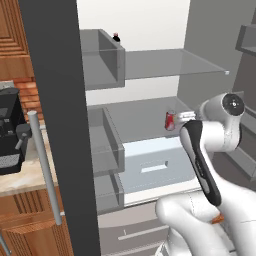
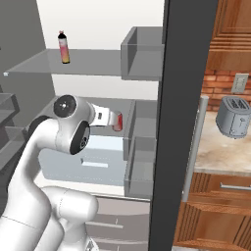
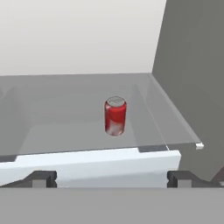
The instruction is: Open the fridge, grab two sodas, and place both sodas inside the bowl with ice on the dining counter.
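Observation:
The fridge (image 1: 165,62) stands open, white inside with grey shelves. A red soda (image 3: 115,115) stands upright on the middle shelf, also seen as the red soda (image 1: 170,121) and the red soda (image 2: 117,121). My gripper (image 3: 111,179) is open, level with the can and a short way in front of it, with nothing between its fingers (image 3: 43,178). A pale pink soda (image 2: 63,47) with a dark top stands on the upper shelf; just the top of this pink soda (image 1: 116,37) peeks over a door bin. The bowl and the dining counter are out of view.
The dark door edge (image 1: 55,100) with grey bins (image 1: 102,60) flanks the opening on the left, another door edge (image 2: 179,98) on the right. A white drawer (image 1: 155,165) sits below the can's shelf. A coffee machine (image 1: 10,130) and a toaster (image 2: 233,117) stand on the side counters.

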### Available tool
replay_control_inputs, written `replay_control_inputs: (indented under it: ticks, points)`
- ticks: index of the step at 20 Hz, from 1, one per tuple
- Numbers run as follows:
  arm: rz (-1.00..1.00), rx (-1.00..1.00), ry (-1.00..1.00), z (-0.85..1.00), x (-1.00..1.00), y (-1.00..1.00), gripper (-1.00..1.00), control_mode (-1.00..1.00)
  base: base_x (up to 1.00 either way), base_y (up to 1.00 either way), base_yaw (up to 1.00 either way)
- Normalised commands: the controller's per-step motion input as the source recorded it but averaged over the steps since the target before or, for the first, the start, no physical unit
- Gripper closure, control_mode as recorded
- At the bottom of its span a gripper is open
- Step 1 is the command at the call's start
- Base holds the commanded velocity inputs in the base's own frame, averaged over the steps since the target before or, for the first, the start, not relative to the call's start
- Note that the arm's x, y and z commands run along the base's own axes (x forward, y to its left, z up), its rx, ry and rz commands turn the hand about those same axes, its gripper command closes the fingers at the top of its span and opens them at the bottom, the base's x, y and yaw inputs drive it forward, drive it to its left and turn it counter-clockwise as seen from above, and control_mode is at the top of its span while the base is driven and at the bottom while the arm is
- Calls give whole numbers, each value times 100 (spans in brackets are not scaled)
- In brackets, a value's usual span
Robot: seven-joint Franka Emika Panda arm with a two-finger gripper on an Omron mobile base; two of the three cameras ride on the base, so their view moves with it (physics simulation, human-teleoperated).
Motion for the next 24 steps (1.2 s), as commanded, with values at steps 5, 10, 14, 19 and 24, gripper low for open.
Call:
replay_control_inputs:
  ticks: [5, 10, 14, 19, 24]
  points:
    - [0, 0, 1, -2, 50, -2, -100, -100, 0, 0, 0]
    - [0, 0, 0, -7, 51, -1, -100, -100, 0, 0, 0]
    - [0, 0, 0, -12, 45, 0, -100, -100, 0, 0, 0]
    - [0, 0, 0, -23, 38, -5, -100, -100, 0, 0, 0]
    - [0, 0, 0, -32, 31, -3, -100, -100, 0, 0, 0]
